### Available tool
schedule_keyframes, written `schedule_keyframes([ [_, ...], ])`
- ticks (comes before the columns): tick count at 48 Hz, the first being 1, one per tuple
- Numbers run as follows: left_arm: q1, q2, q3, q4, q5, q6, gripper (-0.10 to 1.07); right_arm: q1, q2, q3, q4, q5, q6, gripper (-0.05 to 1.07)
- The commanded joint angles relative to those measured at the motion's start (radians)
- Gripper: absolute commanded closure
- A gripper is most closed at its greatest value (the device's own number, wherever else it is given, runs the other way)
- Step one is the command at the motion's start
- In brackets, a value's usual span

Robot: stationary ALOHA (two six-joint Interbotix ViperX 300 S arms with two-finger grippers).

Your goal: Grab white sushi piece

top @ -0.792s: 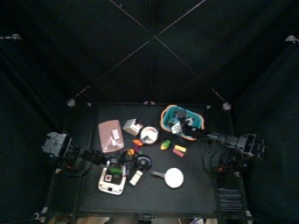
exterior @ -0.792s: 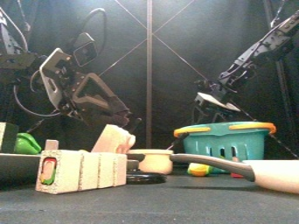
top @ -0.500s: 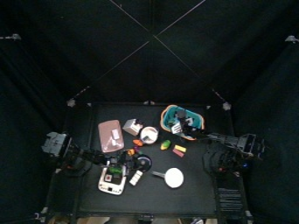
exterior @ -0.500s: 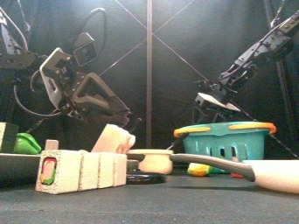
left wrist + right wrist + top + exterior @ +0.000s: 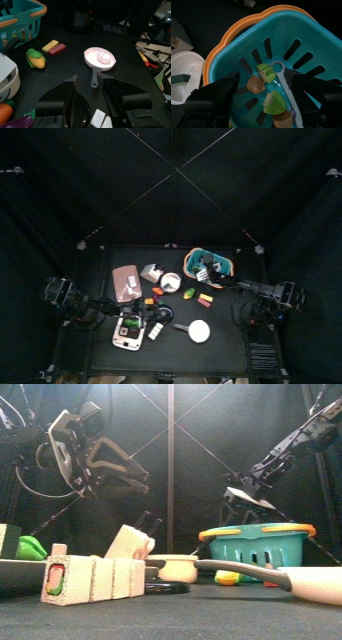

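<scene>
The white sushi piece (image 5: pixel 94 579) is a white block with a red and green end, standing near the table's front, left of the middle. In the top view it is a small white shape (image 5: pixel 156 331) beside the pan's handle. In the left wrist view a white corner (image 5: pixel 99 119) shows low between my jaws; I cannot tell if it is the sushi. My left gripper (image 5: pixel 97 100) is open, empty and raised above the table's left side (image 5: pixel 127 472). My right gripper (image 5: pixel 264 80) is open and hangs over the teal basket (image 5: pixel 304 50).
A white pan (image 5: pixel 100 57) lies ahead of the left gripper, handle toward it. Corn (image 5: pixel 37 58) and a yellow and red piece (image 5: pixel 53 47) lie beyond. The teal basket (image 5: pixel 261 544) holds toy food at the back right. A tray (image 5: pixel 127 336) sits at the front left.
My left gripper has risen clearly higher above the table and drawn back a little to the left. The right arm has not moved.
</scene>
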Motion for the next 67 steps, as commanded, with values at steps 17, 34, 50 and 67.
schedule_keyframes([
  [17,0.028,-0.147,-0.057,-0.002,0.374,0.002,0.21,0.0,-0.025,-0.003,-0.003,0.0,-0.002,0.02],
  [34,0.081,-0.23,-0.092,0.054,0.713,-0.002,0.21,-0.005,-0.025,0.008,-0.003,0.0,0.0,0.02],
  [50,0.109,-0.337,-0.095,0.146,1.009,-0.006,0.21,-0.005,-0.014,0.008,0.0,0.0,0.0,0.02],
  [67,0.244,-0.4,-0.051,0.279,1.147,-0.012,0.19,-0.006,0.0,0.003,0.003,0.0,0.002,0.02],
])
